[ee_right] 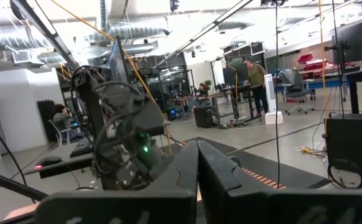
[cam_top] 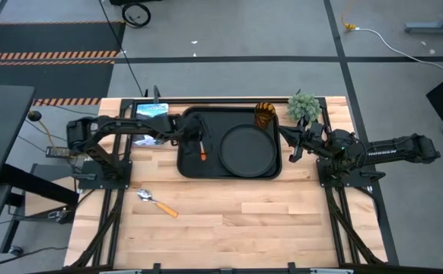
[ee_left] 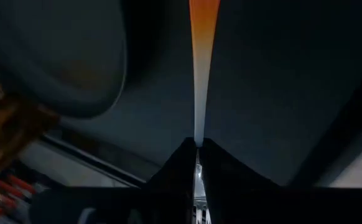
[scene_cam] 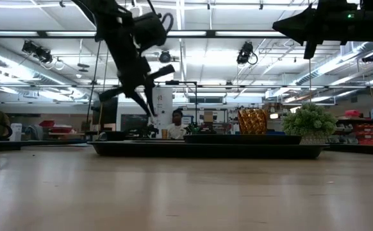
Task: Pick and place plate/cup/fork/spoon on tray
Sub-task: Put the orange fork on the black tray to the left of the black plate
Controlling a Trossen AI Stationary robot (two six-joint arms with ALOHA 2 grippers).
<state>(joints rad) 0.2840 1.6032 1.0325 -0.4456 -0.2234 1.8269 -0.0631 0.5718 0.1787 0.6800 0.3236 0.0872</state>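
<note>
Fork drop-off on tray, spoon left.
Left gripper (cam_top: 195, 138) clamped on fork (cam_top: 202, 153) over tray (cam_top: 187, 166); next release. Right gripper (cam_top: 291, 146) closed, idle beside tray.

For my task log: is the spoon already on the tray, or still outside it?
Outside. The spoon lies on the bare wooden table, nearer than the tray and apart from it.
</note>
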